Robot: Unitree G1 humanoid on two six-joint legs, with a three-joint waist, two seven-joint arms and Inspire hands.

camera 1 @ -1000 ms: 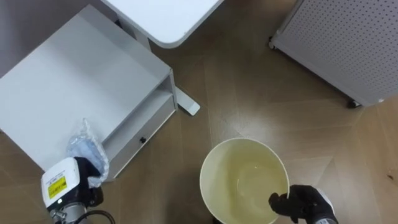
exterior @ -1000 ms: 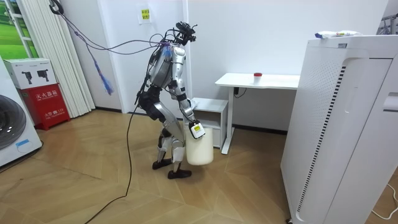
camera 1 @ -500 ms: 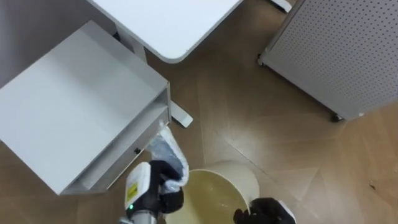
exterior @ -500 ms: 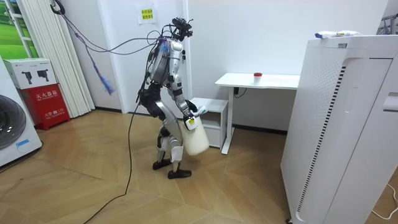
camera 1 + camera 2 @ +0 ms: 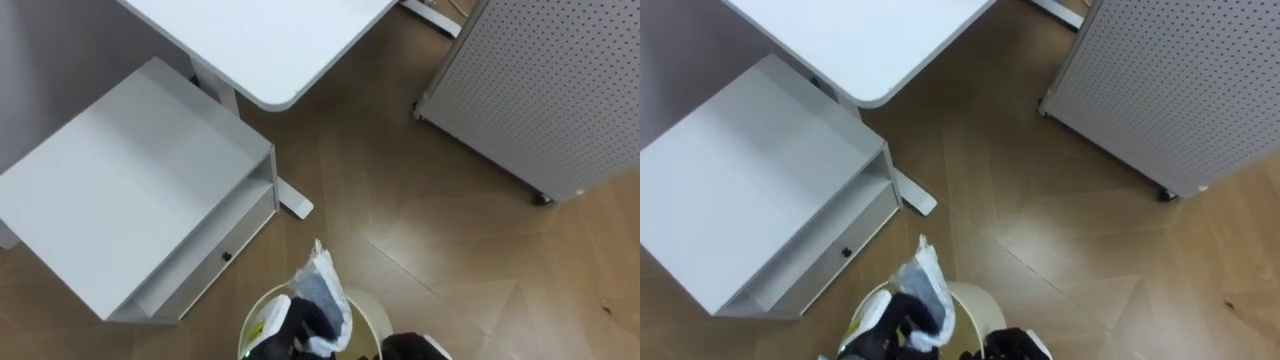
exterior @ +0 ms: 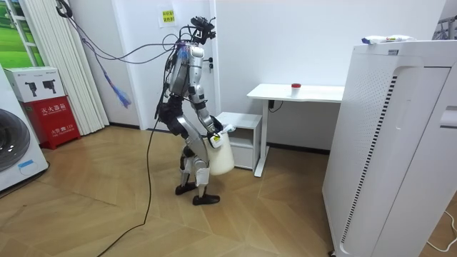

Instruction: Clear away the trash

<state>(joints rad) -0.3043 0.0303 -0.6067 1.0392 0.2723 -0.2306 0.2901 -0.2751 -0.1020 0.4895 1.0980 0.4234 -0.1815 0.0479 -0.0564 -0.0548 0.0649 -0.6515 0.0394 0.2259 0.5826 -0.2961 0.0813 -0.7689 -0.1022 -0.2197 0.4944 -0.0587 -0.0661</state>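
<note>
The left hand (image 5: 288,338), fingers clamped on the crumpled plastic bag (image 5: 325,290), has come from beside the white cabinet (image 5: 130,180) to over the bin (image 5: 366,308) at bottom centre; dropping seems next. For the right hand (image 5: 412,349), I cannot tell the fingers.

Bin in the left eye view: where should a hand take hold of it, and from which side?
Probably the bin by its open rim, from the robot's right: the mouth faces up, and the left hand, curled round a crumpled plastic bag, hangs over the left part.
</note>
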